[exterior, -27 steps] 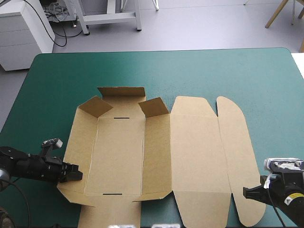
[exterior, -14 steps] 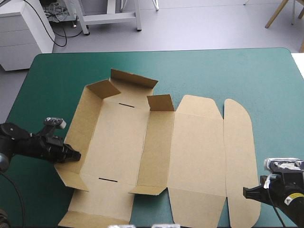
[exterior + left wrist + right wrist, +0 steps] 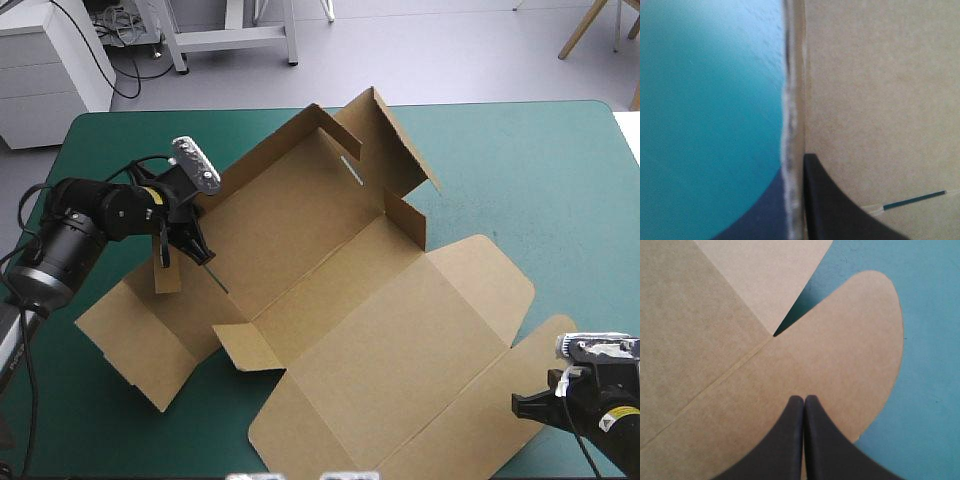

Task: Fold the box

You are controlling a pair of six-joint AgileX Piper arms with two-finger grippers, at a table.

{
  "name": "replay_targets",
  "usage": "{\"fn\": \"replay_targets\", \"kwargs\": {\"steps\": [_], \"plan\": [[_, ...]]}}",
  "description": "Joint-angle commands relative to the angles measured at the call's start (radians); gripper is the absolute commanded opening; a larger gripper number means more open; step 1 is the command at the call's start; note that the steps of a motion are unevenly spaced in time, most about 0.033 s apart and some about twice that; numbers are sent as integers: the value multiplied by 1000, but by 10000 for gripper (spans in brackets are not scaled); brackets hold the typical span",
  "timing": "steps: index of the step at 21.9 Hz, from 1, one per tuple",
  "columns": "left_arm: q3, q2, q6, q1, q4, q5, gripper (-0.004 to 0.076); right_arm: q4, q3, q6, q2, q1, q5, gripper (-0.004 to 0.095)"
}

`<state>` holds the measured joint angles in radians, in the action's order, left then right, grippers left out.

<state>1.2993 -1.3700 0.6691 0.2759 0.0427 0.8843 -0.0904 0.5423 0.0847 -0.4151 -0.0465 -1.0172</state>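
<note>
The brown box (image 3: 340, 300) lies as an opened sheet, set slantwise across the teal-green table. Its far walls and flaps (image 3: 385, 150) stand raised, and its wide lid panel (image 3: 400, 370) lies flat toward the near right. My left gripper (image 3: 188, 240) is shut on the box's left side wall. In the left wrist view the board's edge (image 3: 792, 100) runs up between the two black fingers (image 3: 830, 210). My right gripper (image 3: 527, 405) is shut at the near right. Its closed tips (image 3: 804, 402) are over the lid's rounded tuck flap (image 3: 855, 350).
A loose side flap (image 3: 140, 335) of the box reaches toward the table's near left. Bare teal-green cover (image 3: 530, 180) shows at the far right and along the left edge (image 3: 60, 400).
The left gripper has travelled toward the far side with the box's wall in it. The whole sheet has swung clockwise, its far walls lifting. The right gripper has stayed in place.
</note>
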Motion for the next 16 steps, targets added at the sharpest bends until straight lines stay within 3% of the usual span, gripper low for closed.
{"fn": "replay_targets", "kwargs": {"steps": [1, 8, 12, 16], "plan": [[39, 23, 33, 78, -81, -164, -10, -6, 24, 11, -7, 3, 55, -20], [39, -18, -27, 289, -379, -355, -10, -6, 24, 11, -9, 3, 55, -19], [39, -31, -53, 371, -428, -361, -10, -6, 24, 11, -9, 3, 55, -19], [39, -54, -117, 453, -627, -347, -10, -6, 24, 11, -9, 3, 55, -19]]}}
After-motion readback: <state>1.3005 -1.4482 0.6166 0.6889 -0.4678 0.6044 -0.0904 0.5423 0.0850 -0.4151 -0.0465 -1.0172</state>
